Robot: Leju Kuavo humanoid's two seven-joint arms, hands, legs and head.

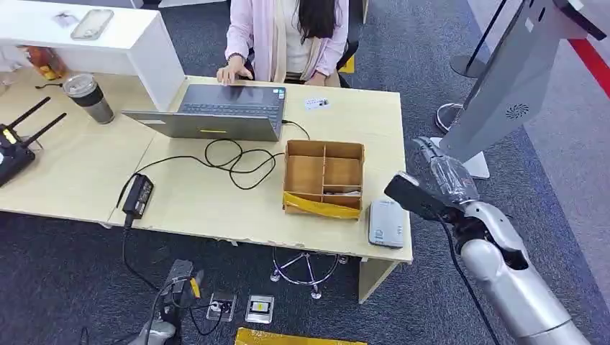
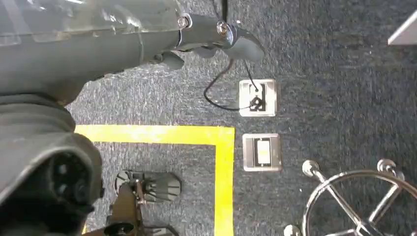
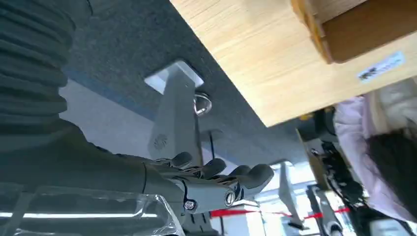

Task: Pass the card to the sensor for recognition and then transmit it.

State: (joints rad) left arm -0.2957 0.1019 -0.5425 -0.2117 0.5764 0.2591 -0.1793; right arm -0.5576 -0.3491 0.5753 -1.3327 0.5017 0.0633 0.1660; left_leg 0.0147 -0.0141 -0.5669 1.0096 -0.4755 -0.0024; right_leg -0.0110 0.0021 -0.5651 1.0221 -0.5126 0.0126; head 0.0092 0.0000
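A small white card (image 1: pixel 316 103) lies on the wooden table (image 1: pixel 194 208), at the far side beside the laptop; the right wrist view catches it too, card (image 3: pixel 381 67). The grey-white sensor box (image 1: pixel 386 223) sits at the table's near right corner, next to a cardboard divider box (image 1: pixel 324 176). My right hand (image 1: pixel 439 162) hovers off the table's right edge, level with the divider box, its fingers (image 3: pixel 221 178) stretched out and holding nothing. My left hand (image 1: pixel 175 291) hangs low over the carpet in front of the table, fingers (image 2: pixel 216 32) loose and empty.
A person sits behind the open laptop (image 1: pixel 223 111), one hand on it. A black cable and power brick (image 1: pixel 138 194) trail across the table. A grey kiosk stand (image 1: pixel 503 86) rises close to my right hand. Floor sockets (image 2: pixel 257 97), yellow tape and a stool base (image 1: pixel 306 267) lie below.
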